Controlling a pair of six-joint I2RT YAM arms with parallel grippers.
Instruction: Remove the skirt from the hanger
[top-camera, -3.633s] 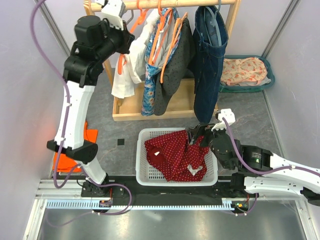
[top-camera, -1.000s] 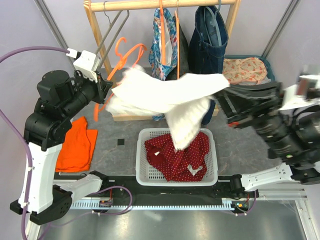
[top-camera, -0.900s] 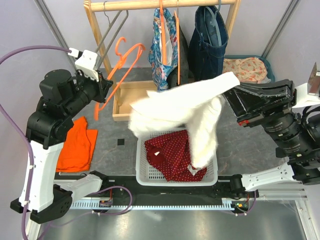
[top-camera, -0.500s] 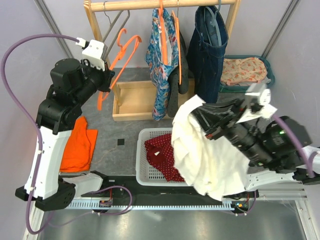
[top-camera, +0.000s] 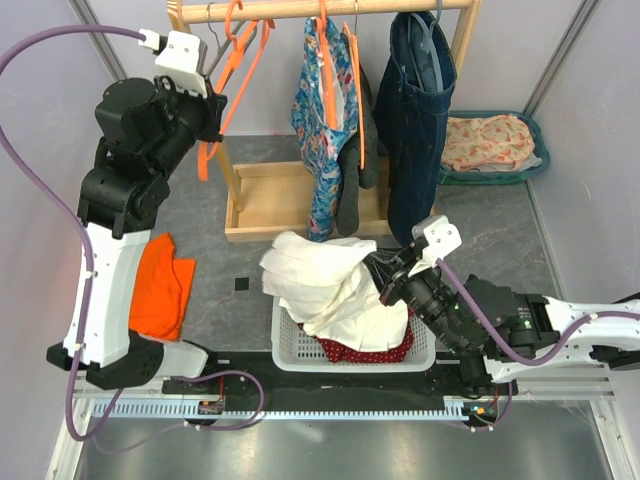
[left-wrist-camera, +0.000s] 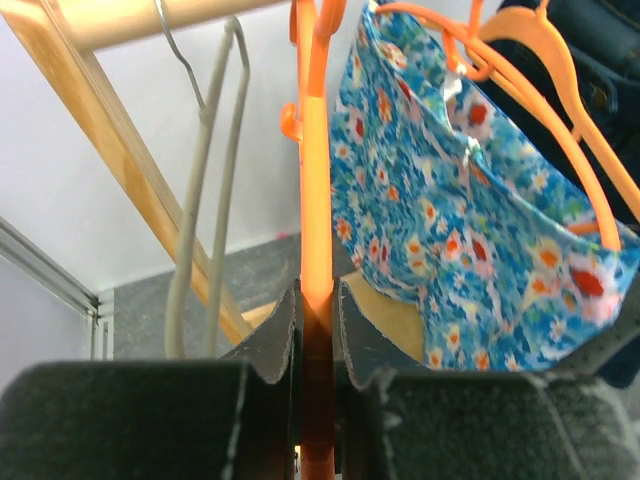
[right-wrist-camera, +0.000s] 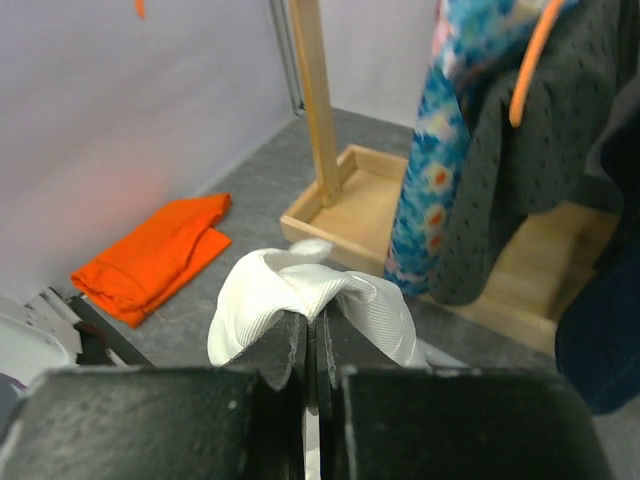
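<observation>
The white skirt (top-camera: 325, 285) is bunched over the white basket (top-camera: 283, 345), off the hanger. My right gripper (top-camera: 385, 282) is shut on a fold of the skirt (right-wrist-camera: 285, 285); in the right wrist view that gripper (right-wrist-camera: 312, 330) pinches the fabric tightly. The orange hanger (top-camera: 222, 78) is bare, its hook up at the wooden rail (top-camera: 300, 10). My left gripper (top-camera: 212, 112) is shut on the hanger's arm (left-wrist-camera: 315, 200), seen in the left wrist view with the gripper (left-wrist-camera: 317, 320) clamped on the bar.
A red dotted garment (top-camera: 365, 350) lies in the basket under the skirt. A grey hanger (left-wrist-camera: 205, 170), a blue floral garment (top-camera: 318, 120) and dark jeans (top-camera: 415, 110) hang on the rail. Orange cloth (top-camera: 160, 285) lies on the floor at left. A teal tray (top-camera: 535, 150) sits back right.
The skirt came off the hanger. My right arm swung, bringing the skirt onto the basket. My left gripper kept the hanger up at the rail.
</observation>
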